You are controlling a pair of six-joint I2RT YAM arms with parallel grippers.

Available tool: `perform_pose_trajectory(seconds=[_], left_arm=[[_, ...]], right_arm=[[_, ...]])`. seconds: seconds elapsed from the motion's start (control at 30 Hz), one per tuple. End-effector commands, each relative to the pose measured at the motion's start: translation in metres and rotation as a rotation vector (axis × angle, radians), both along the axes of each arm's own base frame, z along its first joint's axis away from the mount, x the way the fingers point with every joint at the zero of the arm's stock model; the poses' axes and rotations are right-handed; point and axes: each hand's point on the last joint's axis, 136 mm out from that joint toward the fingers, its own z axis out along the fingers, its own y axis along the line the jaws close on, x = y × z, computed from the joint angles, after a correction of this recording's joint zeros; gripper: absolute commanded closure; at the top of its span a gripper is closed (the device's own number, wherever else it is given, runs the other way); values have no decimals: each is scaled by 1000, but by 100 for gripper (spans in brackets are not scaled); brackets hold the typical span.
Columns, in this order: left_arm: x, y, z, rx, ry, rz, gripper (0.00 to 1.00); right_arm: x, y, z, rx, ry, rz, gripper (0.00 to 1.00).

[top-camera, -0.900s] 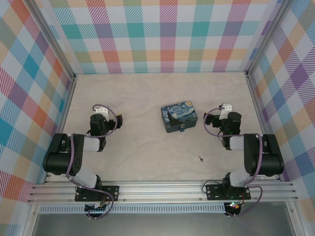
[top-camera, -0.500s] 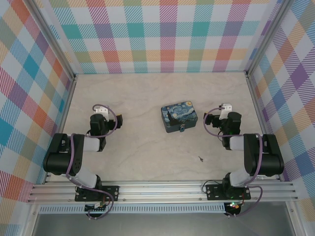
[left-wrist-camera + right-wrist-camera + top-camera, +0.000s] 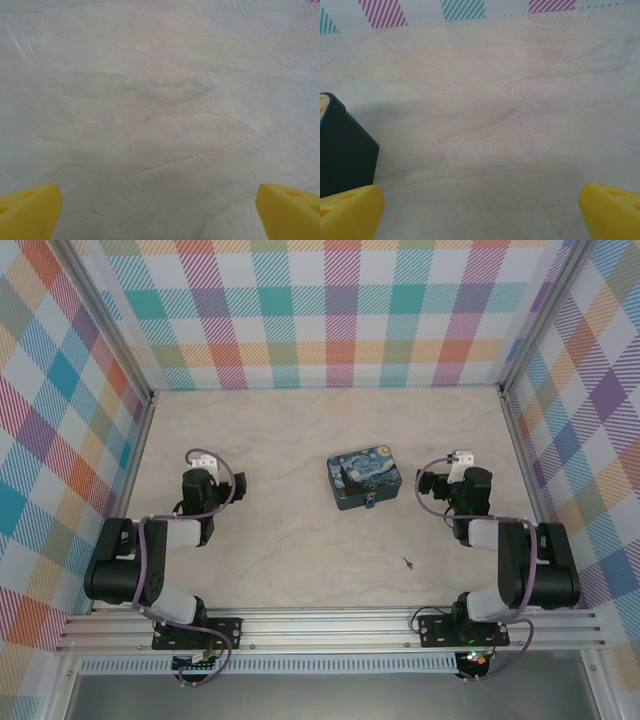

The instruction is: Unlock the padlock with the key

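The tiny teal padlock (image 3: 371, 502) sits at the front edge of the blue-and-yellow swirly tin (image 3: 364, 478) in the middle of the table. The key (image 3: 408, 563) is a dark sliver lying on the table, nearer to me and to the right of the tin. My left gripper (image 3: 205, 472) (image 3: 160, 215) is far to the left of the tin, open, with bare table between its yellow fingertips (image 3: 30, 210). My right gripper (image 3: 458, 472) (image 3: 480, 212) is just to the right of the tin, open and holding nothing. The tin's dark side (image 3: 345, 145) shows at the left of the right wrist view.
Plaid walls (image 3: 330, 310) close in the table at the back and on both sides. The aluminium rail (image 3: 330, 625) carrying both arm bases runs along the near edge. Bare pale tabletop (image 3: 290, 550) lies between the arms, around the tin and the key.
My left arm has shifted slightly, its wrist a little farther from the base and its elbow a little to the left. The right arm has barely moved. Tin, padlock and key have stayed put.
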Motion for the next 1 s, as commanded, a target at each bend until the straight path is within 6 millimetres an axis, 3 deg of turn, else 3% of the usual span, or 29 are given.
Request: perform_pose_trajectory(seconds=[0.0, 0.17, 0.3, 0.43, 0.6, 0.77, 0.87, 0.97], left_arm=[[3, 7, 45, 3, -61, 48, 1], [0, 9, 103, -149, -116, 134, 0], [-5, -7, 124, -307, -55, 122, 0], [-19, -43, 131, -390, -6, 22, 0], [-36, -93, 105, -478, 126, -55, 0], [-46, -158, 81, -522, 233, -165, 0], [-46, -192, 71, -566, 281, -224, 0], [-43, -223, 64, -595, 334, -288, 0]], right_arm=[[-2, -1, 33, 27, -3, -25, 0], [-21, 13, 57, 154, 73, 6, 0], [-42, 30, 71, 291, 141, 42, 0], [-62, 47, 73, 356, 237, 77, 0], [-79, 65, 62, 406, 354, 114, 0], [-88, 76, 40, 432, 465, 91, 0], [-87, 79, 28, 402, 496, 91, 0], [-76, 87, 29, 395, 506, 130, 0]])
